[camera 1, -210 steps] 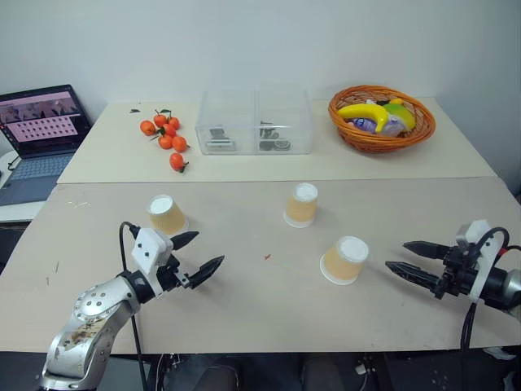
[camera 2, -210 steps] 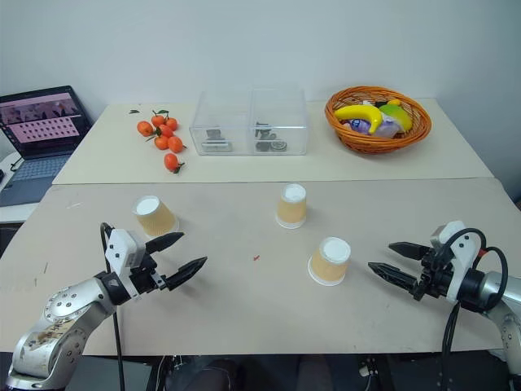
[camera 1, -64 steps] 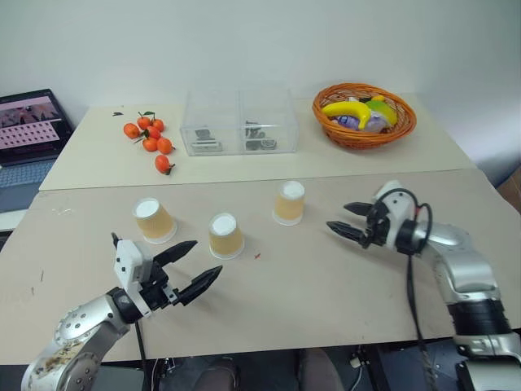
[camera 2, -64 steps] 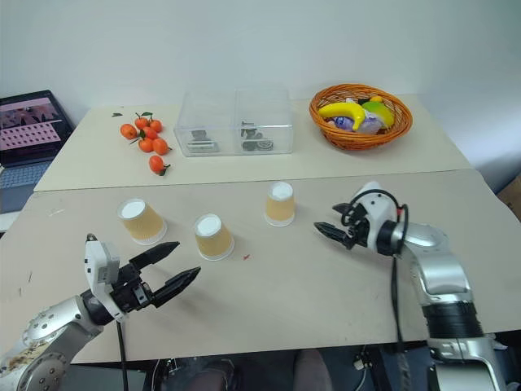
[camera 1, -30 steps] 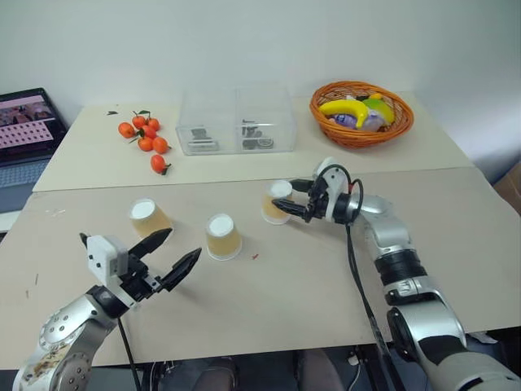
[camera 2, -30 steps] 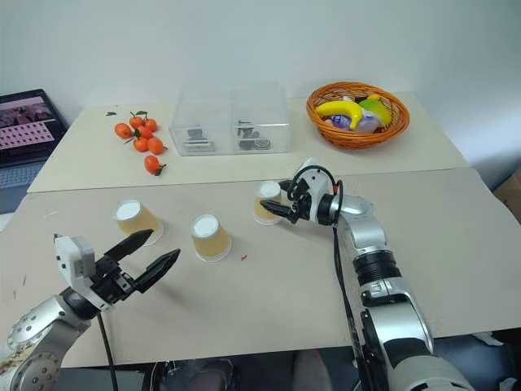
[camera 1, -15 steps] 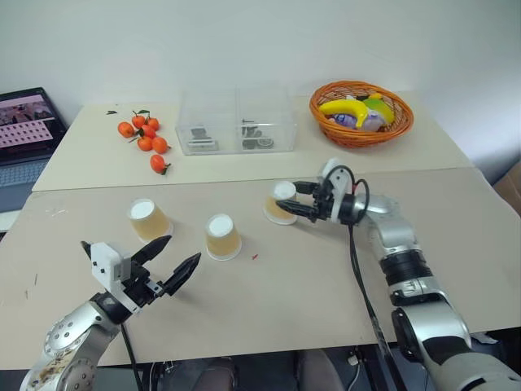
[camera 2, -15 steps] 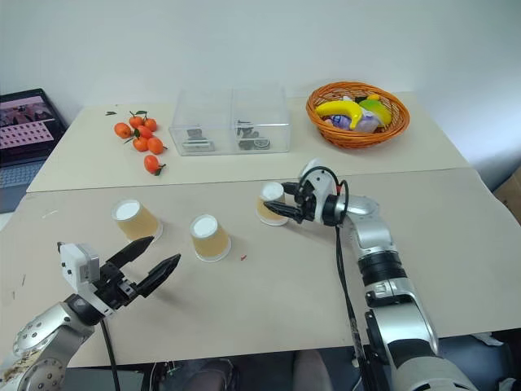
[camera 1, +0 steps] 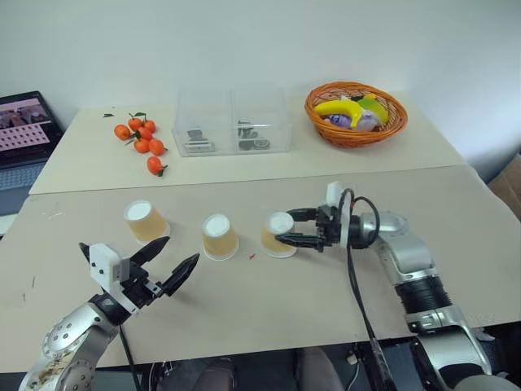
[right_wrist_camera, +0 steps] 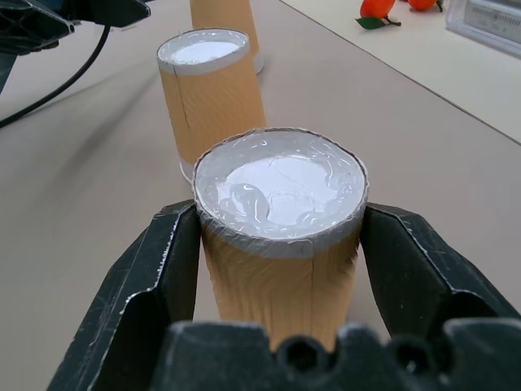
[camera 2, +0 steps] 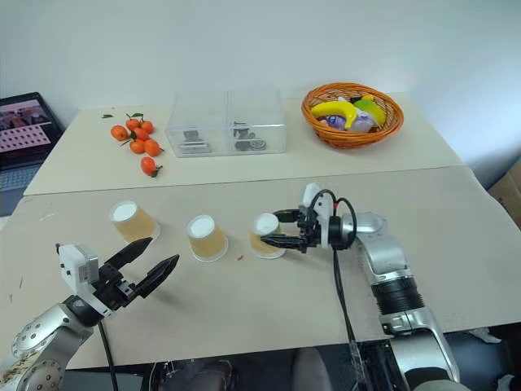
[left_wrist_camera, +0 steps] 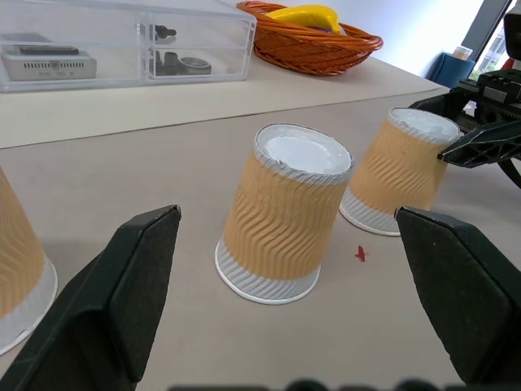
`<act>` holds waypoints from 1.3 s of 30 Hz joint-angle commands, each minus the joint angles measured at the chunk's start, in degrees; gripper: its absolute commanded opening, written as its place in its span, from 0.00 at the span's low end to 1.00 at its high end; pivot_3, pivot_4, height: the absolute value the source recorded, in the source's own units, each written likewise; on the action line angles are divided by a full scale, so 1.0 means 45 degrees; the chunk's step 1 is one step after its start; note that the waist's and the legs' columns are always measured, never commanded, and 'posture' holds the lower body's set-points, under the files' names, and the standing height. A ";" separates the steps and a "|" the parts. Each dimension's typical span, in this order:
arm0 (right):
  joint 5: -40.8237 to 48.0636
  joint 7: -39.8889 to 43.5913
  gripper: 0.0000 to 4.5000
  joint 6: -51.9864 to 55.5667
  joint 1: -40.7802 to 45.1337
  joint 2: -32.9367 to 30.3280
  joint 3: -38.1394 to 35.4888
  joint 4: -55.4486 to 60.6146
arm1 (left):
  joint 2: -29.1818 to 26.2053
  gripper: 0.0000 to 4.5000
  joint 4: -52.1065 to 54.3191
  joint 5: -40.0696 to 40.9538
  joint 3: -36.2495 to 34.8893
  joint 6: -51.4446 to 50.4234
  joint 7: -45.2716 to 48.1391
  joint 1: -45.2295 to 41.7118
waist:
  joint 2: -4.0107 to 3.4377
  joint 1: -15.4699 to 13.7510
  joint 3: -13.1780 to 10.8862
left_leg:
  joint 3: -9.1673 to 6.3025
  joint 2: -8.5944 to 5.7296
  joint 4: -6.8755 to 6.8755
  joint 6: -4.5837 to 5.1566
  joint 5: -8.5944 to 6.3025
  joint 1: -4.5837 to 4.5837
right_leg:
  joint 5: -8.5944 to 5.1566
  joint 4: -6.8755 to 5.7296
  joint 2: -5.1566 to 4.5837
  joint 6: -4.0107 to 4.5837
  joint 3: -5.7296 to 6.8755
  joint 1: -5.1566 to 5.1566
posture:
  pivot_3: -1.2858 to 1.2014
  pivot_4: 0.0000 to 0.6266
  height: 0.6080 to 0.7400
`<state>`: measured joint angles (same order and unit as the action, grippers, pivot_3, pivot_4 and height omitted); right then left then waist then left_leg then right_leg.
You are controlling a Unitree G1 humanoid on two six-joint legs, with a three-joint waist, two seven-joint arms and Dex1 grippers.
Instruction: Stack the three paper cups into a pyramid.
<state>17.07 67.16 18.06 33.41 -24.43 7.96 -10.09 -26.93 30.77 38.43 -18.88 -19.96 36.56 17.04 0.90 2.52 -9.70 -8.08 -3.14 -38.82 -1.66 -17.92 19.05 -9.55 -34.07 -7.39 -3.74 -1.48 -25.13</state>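
Cups stand upside down in a row on the desk (camera 1: 342, 293): left cup (camera 1: 143, 220), middle cup (camera 1: 217, 235), right cup (camera 1: 278, 234). The right claw (camera 1: 285, 228) is clamped on the right cup; the left claw (camera 1: 176, 261) hangs spread apart nearby.

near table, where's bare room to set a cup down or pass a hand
Free: the wide strip right of the right gripper out to the table edge, and the front strip between the grippers. Crowded: the row of three cups and around the left gripper.

Three upturned tan paper cups (camera 1: 216, 237) in a row, unstacked.
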 commanded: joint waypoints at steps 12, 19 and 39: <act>0.0022 -0.0080 0.61 -0.0227 0.0999 0.1154 0.0604 -0.0534 | 0.0035 1.00 0.0623 0.0263 -0.0139 0.0052 -0.0386 0.0059 | -0.0001 -0.0018 -0.0001 | 0.0000 -0.0001 0.0001 -0.0006 -0.0001 0.0007 | 0.0001 0.0002 0.0001 0.0001 -0.0003 -0.0010 | 0.52 0.24 0.99; -0.0115 -0.0383 0.83 -0.0452 0.1272 0.1335 0.0385 -0.1274 | 0.0085 1.00 0.0737 0.0255 -0.0105 0.0067 -0.0539 0.0095 | 0.0000 -0.0012 0.0000 | 0.0000 -0.0001 0.0001 -0.0008 -0.0002 0.0006 | 0.0002 0.0000 0.0001 0.0001 -0.0004 -0.0013 | 0.52 0.24 0.99; 0.0955 0.0097 0.99 0.1382 0.0294 -0.0127 -0.0491 0.0295 | 0.0159 1.00 -0.0315 0.0353 0.0125 0.0030 -0.0432 -0.1073 | 0.0000 -0.0049 0.0000 | 0.0001 -0.0001 -0.0001 -0.0009 -0.0002 0.0012 | 0.0003 0.0000 0.0002 0.0002 -0.0004 -0.0014 | 0.52 0.24 0.99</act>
<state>18.90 66.29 22.78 35.29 -24.19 7.74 -12.29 -26.34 29.61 38.74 -17.57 -20.01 34.45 12.68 0.90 2.29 -9.70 -8.08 -3.14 -38.82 -1.70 -17.92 19.11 -9.54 -34.06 -7.38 -3.73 -1.50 -25.19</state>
